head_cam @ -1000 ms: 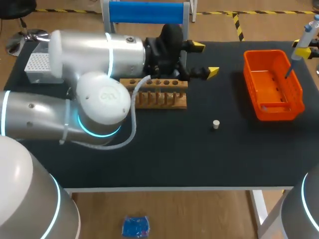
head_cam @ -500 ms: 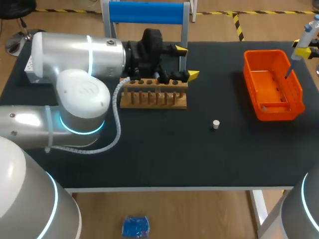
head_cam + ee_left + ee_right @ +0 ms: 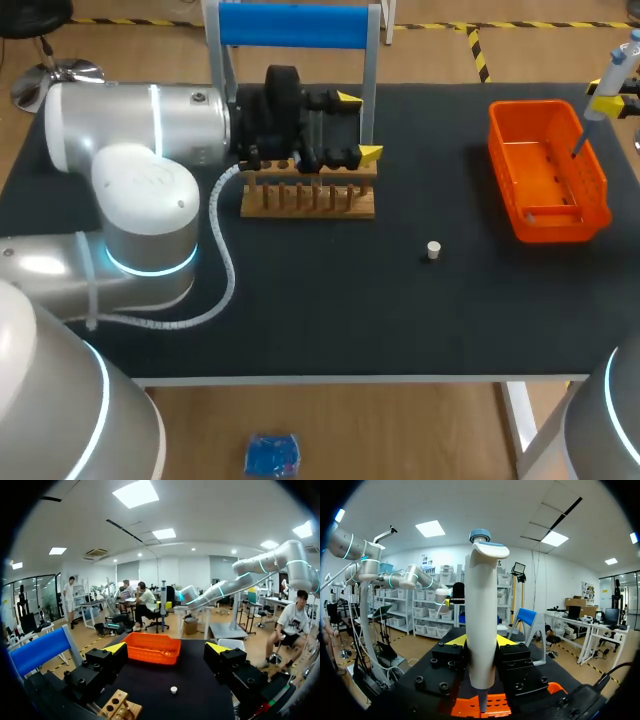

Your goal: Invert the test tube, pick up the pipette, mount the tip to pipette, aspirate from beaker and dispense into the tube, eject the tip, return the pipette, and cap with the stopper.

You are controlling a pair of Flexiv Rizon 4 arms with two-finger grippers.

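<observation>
Presently: left gripper point(image 3: 359, 125) wide open, holding nothing, hovering level over wooden rack point(image 3: 310, 190) at rear of desk point(image 3: 330, 300); drawing back leftward, not reaching into rack. No test tube made out, possibly hidden behind gripper. Right gripper point(image 3: 481, 640) clamped on pipette point(image 3: 483, 595), upright, nozzle down over orange basket point(image 3: 547, 170); likely parked there so discarded tip drops in. Loose stopper point(image 3: 433, 250) on desk between rack and basket, handy for capping.
</observation>
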